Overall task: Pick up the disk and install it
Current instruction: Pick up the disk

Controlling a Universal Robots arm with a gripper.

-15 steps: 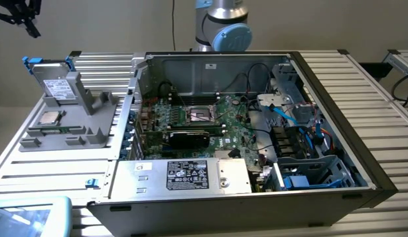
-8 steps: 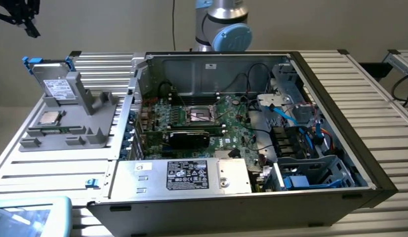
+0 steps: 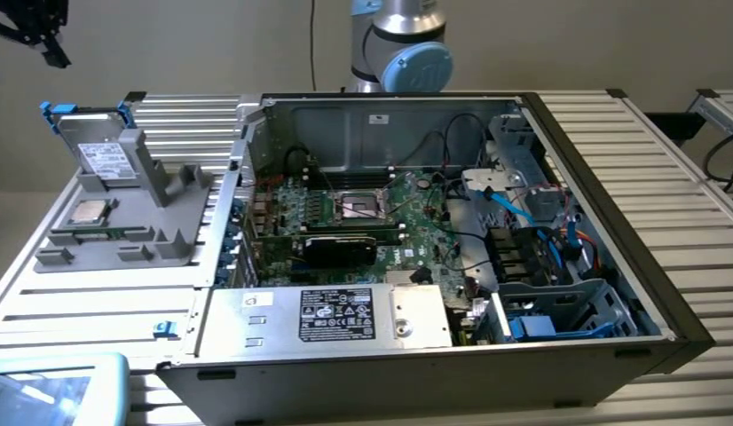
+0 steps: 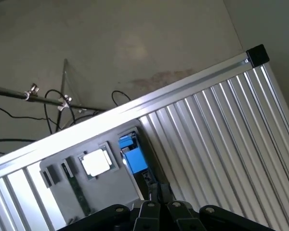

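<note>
- Exterior view, clock dial centred on the open computer case, which sits on a ribbed metal table.
- 6 o'clock, nearest: silver box with a black label, inside the case's front edge.
- 4 o'clock: metal drive cage with blue parts in it, and cables just behind.
- Centre: green circuit board, flat on the case floor.
- 9 o'clock, outside the case wall: grey holder on the table, with a small square chip lying in it.
- 10 o'clock, far end of that holder: the disk — upright, white label toward the camera, blue bracket at its upper corners. It stands outside the case.
- 12 o'clock, farthest: arm's base, silver with a blue cap.
- Wrist view: gripper — fingers pressed together, gripping nothing, high over the holder. The disk's blue edge shows just past the fingertips.
</note>
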